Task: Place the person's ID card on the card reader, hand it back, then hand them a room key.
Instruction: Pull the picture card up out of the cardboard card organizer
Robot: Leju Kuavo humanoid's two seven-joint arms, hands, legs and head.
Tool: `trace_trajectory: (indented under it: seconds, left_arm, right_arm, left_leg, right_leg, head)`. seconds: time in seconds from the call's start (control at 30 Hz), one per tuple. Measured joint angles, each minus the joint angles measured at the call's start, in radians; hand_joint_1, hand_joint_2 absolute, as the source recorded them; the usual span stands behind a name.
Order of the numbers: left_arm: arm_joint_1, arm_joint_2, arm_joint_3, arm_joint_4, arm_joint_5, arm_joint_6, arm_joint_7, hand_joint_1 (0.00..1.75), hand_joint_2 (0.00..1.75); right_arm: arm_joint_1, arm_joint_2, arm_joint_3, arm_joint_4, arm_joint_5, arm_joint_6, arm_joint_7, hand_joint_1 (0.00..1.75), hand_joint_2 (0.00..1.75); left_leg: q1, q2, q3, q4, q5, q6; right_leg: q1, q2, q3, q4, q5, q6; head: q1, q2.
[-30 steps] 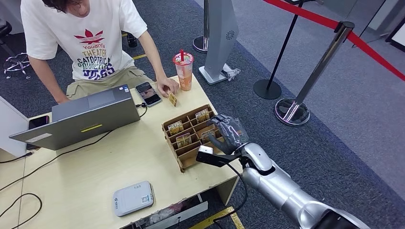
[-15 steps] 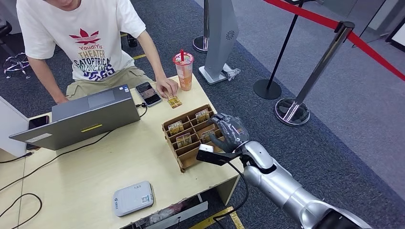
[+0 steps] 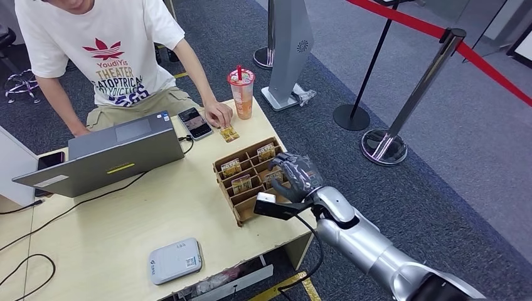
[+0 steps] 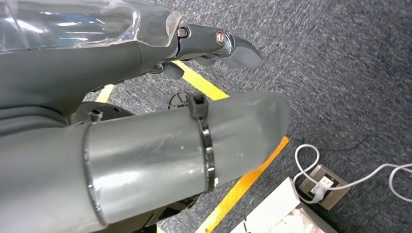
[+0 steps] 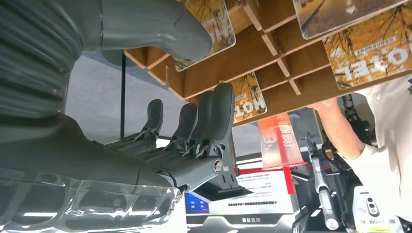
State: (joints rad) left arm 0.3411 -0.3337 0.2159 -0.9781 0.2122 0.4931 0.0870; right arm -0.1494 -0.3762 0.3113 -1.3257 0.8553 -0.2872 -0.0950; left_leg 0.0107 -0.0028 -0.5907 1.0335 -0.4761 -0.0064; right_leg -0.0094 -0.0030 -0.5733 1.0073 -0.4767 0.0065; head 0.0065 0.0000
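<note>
Item: room key cards [image 3: 241, 183], several, standing in the compartments of the cardboard rack [image 3: 246, 212] at the desk's near right edge; we see their printed faces close in the right wrist view [image 5: 374, 46].

Item: one card [image 3: 229, 133], lying flat on the desk just by the person's hand [image 3: 218, 114] (whether it is the ID card we cannot tell).

Item: card reader [image 3: 175, 259], white, near edge of desk, bare on top.

Item: right hand [image 3: 296, 174], fingers apart and holding nothing, poised over the rack. Left hand [image 4: 228, 46] hangs by the floor; it holds nothing.

Progress, by our judgement: we are at the key stage, no key yet picked.

Change: the person's card, upright a second ago, now lies flat; our right hand has edged leftward over the rack.
</note>
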Motion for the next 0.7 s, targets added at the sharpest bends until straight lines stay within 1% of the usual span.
trace_trajectory:
  seconds: [0.43,0.6,0.7]
  left_arm:
    - [0.001,0.0,0.001,0.0,0.006,-0.008,0.012,0.0,0.0]
    - [0.002,-0.001,0.006,0.0,0.004,-0.015,0.021,0.0,0.0]
    - [0.002,-0.001,0.007,0.0,0.002,-0.019,0.025,0.0,0.0]
  right_arm:
    - [-0.045,0.017,0.017,0.074,-0.008,0.007,-0.013,0.96,1.75]
    - [-0.061,0.018,0.024,0.099,-0.014,0.008,-0.021,1.03,1.75]
    - [-0.069,0.019,0.027,0.111,-0.016,0.008,-0.023,1.04,1.75]
  left_leg:
    - [0.0,0.0,0.0,0.0,0.0,0.0]
    - [0.0,0.0,0.0,0.0,0.0,0.0]
    - [0.0,0.0,0.0,0.0,0.0,0.0]
  right_leg:
    - [0.0,0.0,0.0,0.0,0.0,0.0]
    - [0.0,0.0,0.0,0.0,0.0,0.0]
    - [0.0,0.0,0.0,0.0,0.0,0.0]
  head:
    - [0.0,0.0]
    - [0.0,0.0]
    - [0.0,0.0]
